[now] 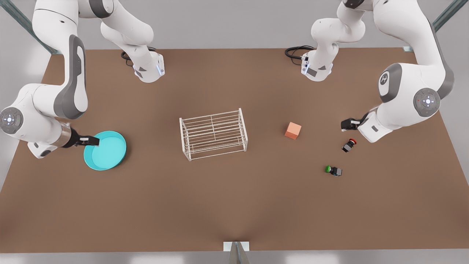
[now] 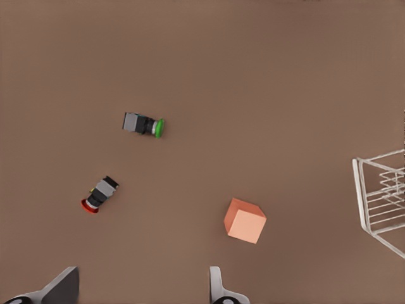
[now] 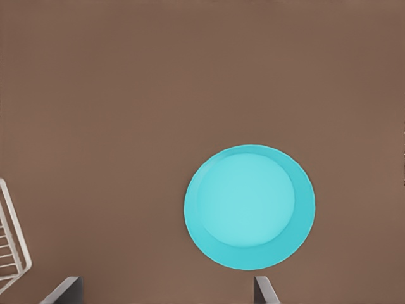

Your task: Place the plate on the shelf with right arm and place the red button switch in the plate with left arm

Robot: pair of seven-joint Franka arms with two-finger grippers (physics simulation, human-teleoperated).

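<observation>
Brown counter (image 1: pixel 227 205) is spread under both arms. At the front view's left, the right gripper (image 1: pixel 89 140) is held wide over the near rim of the plate (image 1: pixel 106 151), apparently for a rim grasp; the shelf (image 1: pixel 213 134) is well apart. The left gripper (image 1: pixel 346 124), also spread wide, hovers just beside the red button switch (image 1: pixel 348 145). No writing can be read.

Turquoise plate (image 1: pixel 105 150) on a plain brown table (image 1: pixel 234 205); white wire shelf (image 1: pixel 213 134); orange cube (image 1: pixel 293 130); red button switch (image 1: pixel 349 145), black body with red cap; like switch with green cap (image 1: pixel 333 170); white arms with grey joints.
</observation>
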